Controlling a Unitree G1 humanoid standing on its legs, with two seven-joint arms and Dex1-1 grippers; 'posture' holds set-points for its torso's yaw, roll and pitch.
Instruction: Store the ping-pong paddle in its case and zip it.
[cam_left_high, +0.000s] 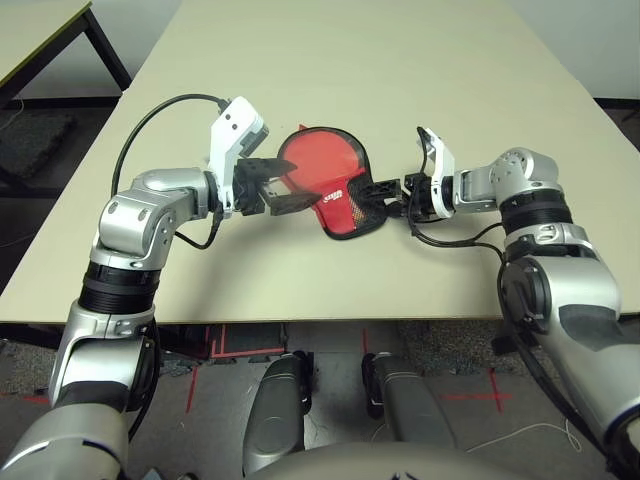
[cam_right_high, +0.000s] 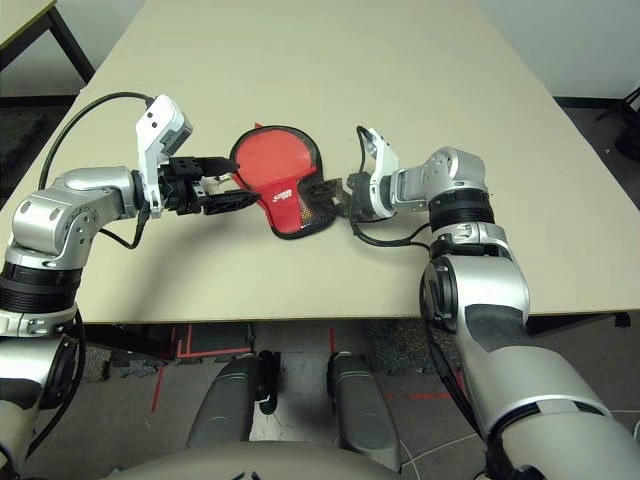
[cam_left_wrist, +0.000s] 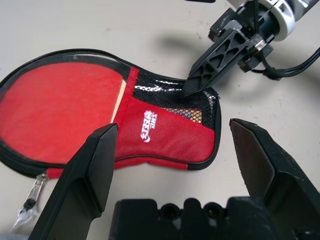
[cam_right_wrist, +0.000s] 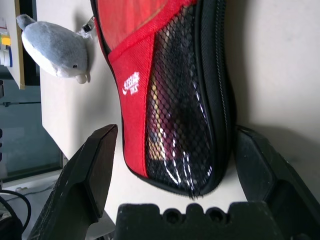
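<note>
Left eye view shows the case (cam_left_high: 330, 185) flat on the table (cam_left_high: 400, 60), its long axis running between both grippers, the ping-pong paddle (cam_left_wrist: 55, 112) inside it. Left gripper (cam_left_high: 272, 190), jaws wide and empty, sits by the case's round end and zip pull (cam_right_wrist: 52, 47); right gripper (cam_left_high: 388, 192), equally open and empty, straddles its narrow mesh end.

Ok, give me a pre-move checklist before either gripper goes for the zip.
1. Ping-pong paddle inside the case: ok, its red face shows through the clear panel and the handle behind the mesh pocket.
2. Case flat on the table: ok.
3. Zip fully shut: cannot tell; the pull sits at the round end near the left gripper.
4. Left gripper free: ok, open, holding nothing.
5. Right gripper free: ok, open, fingers either side of the case's narrow end, not clamped.
6. Zip pull clear of the fingers: ok, it lies beside the case.
</note>
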